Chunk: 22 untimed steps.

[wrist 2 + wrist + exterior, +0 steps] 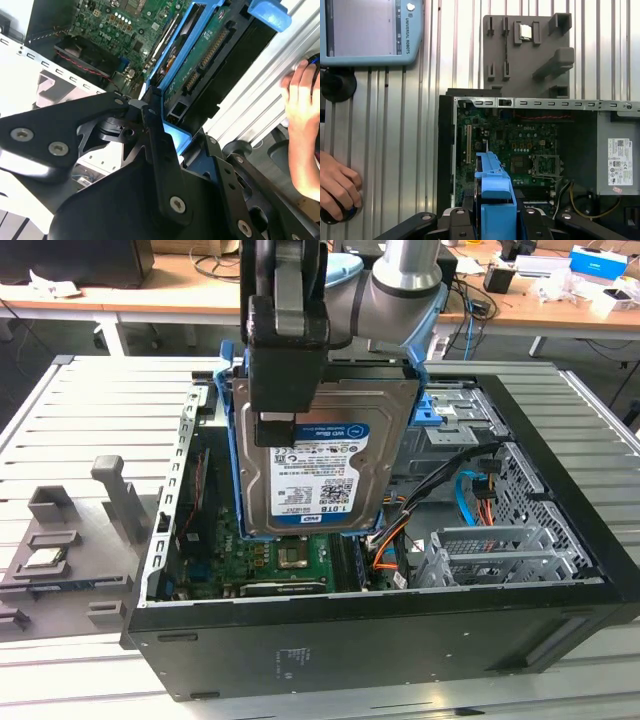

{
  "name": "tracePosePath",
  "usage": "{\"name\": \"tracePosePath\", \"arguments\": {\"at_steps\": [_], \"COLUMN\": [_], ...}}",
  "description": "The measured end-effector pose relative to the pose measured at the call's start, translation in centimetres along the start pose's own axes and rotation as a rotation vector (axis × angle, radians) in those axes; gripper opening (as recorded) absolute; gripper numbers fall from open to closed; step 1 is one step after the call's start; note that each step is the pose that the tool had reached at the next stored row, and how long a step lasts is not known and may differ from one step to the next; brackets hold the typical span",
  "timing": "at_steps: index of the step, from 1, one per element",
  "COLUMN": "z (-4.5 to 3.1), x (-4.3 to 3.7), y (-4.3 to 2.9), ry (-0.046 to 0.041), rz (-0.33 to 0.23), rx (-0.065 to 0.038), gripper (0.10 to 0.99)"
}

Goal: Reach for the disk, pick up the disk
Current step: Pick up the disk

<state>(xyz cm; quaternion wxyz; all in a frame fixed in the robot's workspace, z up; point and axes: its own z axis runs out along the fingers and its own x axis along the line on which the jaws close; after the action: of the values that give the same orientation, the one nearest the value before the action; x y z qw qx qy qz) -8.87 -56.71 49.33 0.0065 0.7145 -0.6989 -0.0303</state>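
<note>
Slatted silver-grey metal table [90,410], carrying all items below. Open black desktop computer case [400,640], lying on its side on the table, interior exposed; taken here as the landmark. Green motherboard [520,140] on the floor of the case, with a square silver processor socket [546,165] near its middle. Perforated grey metal drive cage [490,550] inside the case at the exterior view's right, with orange and blue cables [475,490] running beside it. Grey moulded plastic fixture tray [60,540] on the table just outside the case at the exterior view's left, holding a small square silver chip [45,558]. Pale blue teach pendant with a screen [370,30] lying on the table well apart from the case. Silver-grey robot arm [400,280] reaching down over the case. Black gripper [285,370], its two fingers closed onto the upper edge of the disk [320,460], a flat silver-grey hard drive with a white-and-blue label in a blue plastic bracket; the disk hangs tilted above the case opening, clear of the motherboard, its green underside board seen in the second wrist view [205,55]. A person's hand [337,187] rests on the table beside the case, over a small dark round object [332,215].
</note>
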Motion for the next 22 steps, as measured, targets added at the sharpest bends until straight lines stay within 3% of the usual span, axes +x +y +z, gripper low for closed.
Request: {"name": "tracePosePath", "arguments": {"at_steps": [7,22], "z": [-0.07,-0.27], "x": [0.03,0.11], "y": [-1.38,-5.21], "ry": [0.0,0.0], "rz": [0.0,0.0], "rx": [0.0,0.0], "gripper": [0.369,0.369]}}
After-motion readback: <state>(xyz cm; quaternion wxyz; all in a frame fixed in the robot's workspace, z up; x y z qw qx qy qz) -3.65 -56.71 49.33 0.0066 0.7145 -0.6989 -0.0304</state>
